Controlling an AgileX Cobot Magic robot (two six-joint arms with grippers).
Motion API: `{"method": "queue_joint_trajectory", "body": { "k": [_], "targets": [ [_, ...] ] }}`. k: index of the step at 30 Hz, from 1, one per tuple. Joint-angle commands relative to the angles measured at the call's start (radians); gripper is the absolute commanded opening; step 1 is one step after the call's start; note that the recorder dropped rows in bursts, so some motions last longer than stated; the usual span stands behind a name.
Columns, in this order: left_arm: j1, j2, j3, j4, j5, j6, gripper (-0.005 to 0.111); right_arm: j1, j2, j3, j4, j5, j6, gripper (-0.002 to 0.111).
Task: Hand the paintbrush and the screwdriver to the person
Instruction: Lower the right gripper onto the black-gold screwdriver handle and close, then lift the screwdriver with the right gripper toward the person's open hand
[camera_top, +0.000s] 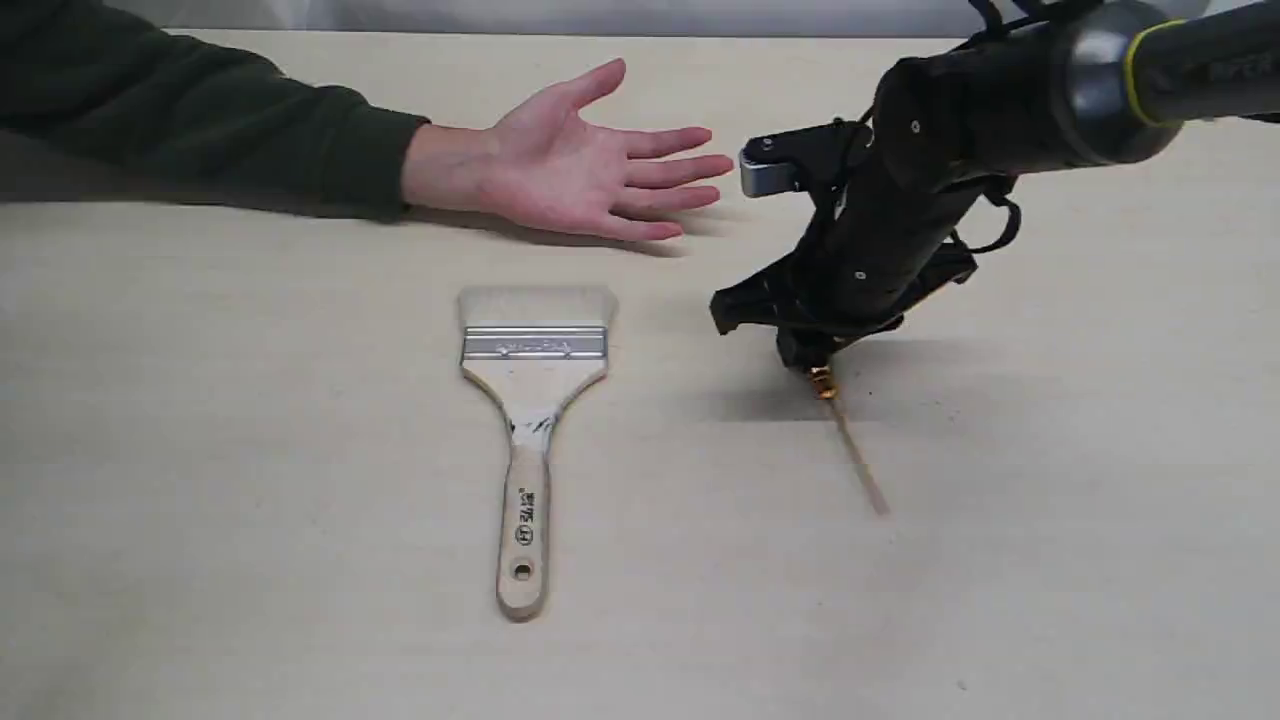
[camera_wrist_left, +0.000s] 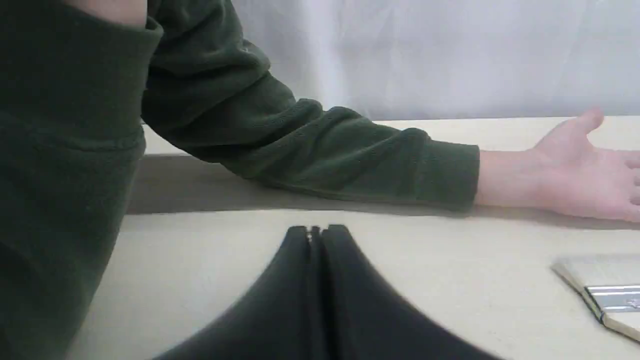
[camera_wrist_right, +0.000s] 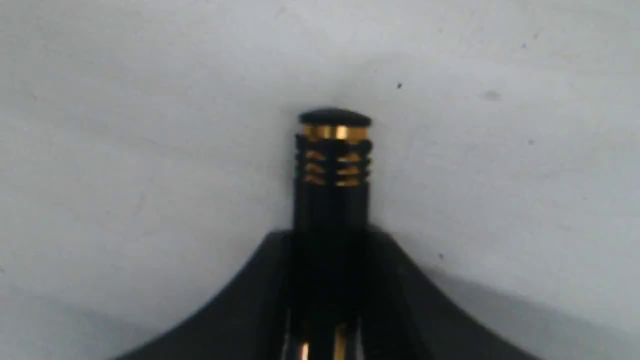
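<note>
The paintbrush (camera_top: 532, 420) lies flat mid-table, pale bristles toward the person, wooden handle toward the front; its bristle corner (camera_wrist_left: 602, 287) shows in the left wrist view. My right gripper (camera_top: 808, 355) is low over the table, right of the brush, shut on the screwdriver (camera_top: 850, 440); its gold collar and thin shaft stick out toward the front. The screwdriver's black, gold-ringed handle end (camera_wrist_right: 334, 165) pokes out between the fingers in the right wrist view. The person's hand (camera_top: 580, 165) rests palm up beyond the brush, green sleeve (camera_wrist_left: 320, 145) behind it. My left gripper (camera_wrist_left: 317, 231) is shut, empty.
The light wooden table (camera_top: 250, 450) spreads under everything. The person's green-sleeved forearm (camera_top: 200, 130) lies along the far left edge. A pale curtain (camera_wrist_left: 450, 55) hangs behind the table. The black right arm (camera_top: 1050, 90) reaches in from the upper right.
</note>
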Motion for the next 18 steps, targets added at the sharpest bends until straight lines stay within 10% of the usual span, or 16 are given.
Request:
{"method": "queue_joint_trajectory", "body": {
  "k": [1, 18],
  "targets": [
    [-0.002, -0.002, 0.002, 0.000, -0.003, -0.002, 0.000, 0.012, 0.037, 0.012, -0.018, -0.014, -0.001, 0.006],
    [-0.002, -0.002, 0.002, -0.004, -0.003, -0.002, 0.000, 0.071, -0.195, -0.028, 0.087, -0.181, -0.157, 0.004]
  ]
}}
